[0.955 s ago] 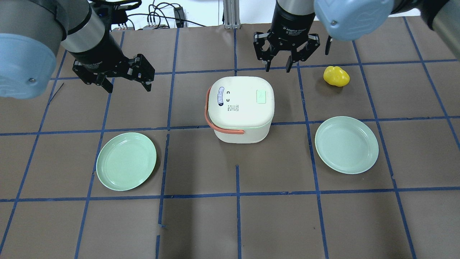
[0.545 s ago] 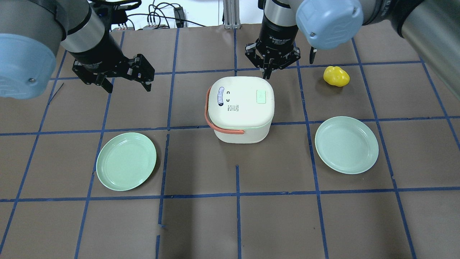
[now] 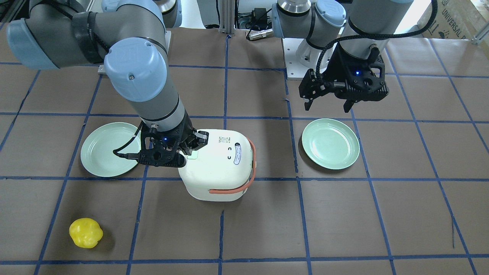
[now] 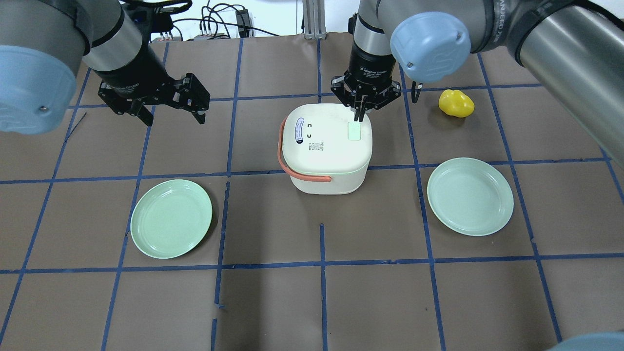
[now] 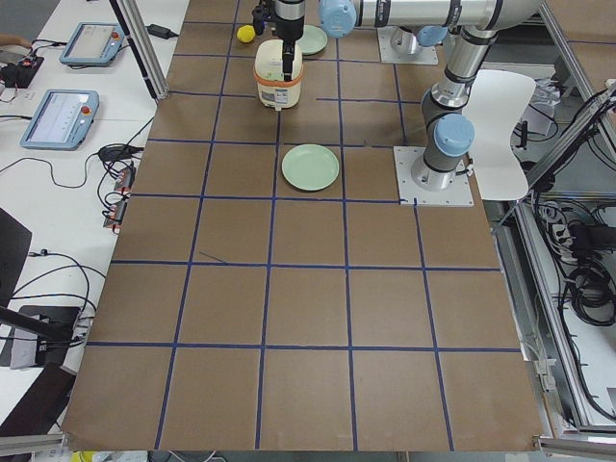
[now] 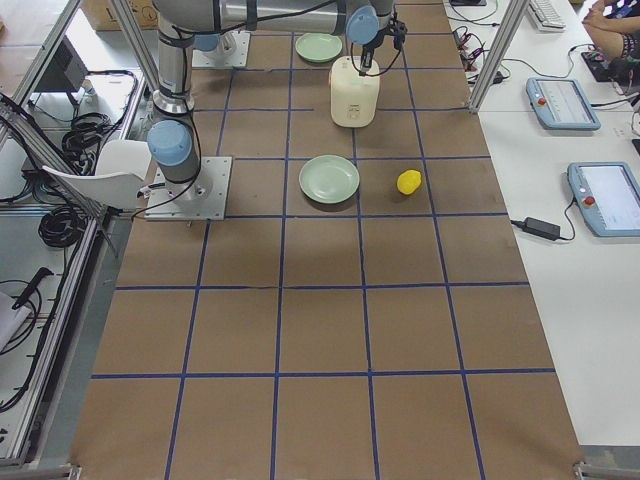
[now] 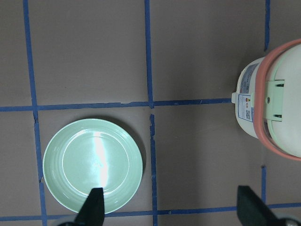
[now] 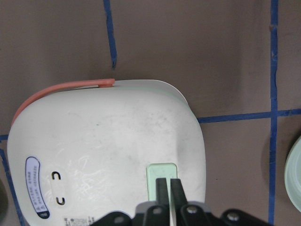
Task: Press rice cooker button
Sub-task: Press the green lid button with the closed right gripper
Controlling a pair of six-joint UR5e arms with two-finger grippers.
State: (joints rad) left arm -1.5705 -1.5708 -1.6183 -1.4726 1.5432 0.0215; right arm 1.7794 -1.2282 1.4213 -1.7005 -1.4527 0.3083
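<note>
The white rice cooker (image 4: 326,146) with an orange handle stands at the table's middle. Its pale green button (image 4: 354,131) is on the lid's right side. My right gripper (image 4: 359,117) is shut and empty, its fingertips pointing down at the button's far edge. In the right wrist view the closed fingertips (image 8: 168,183) overlap the button (image 8: 162,172); I cannot tell whether they touch it. In the front view the right gripper (image 3: 193,151) sits over the lid's edge. My left gripper (image 4: 173,114) is open and empty, hovering to the cooker's left.
A green plate (image 4: 171,218) lies at the front left and another green plate (image 4: 470,196) at the front right. A yellow pepper (image 4: 456,103) lies to the right of the right gripper. Blue tape lines cross the brown table.
My right gripper has shut and moved left and toward the cooker, from behind it to over the green button. The left arm has not moved.
</note>
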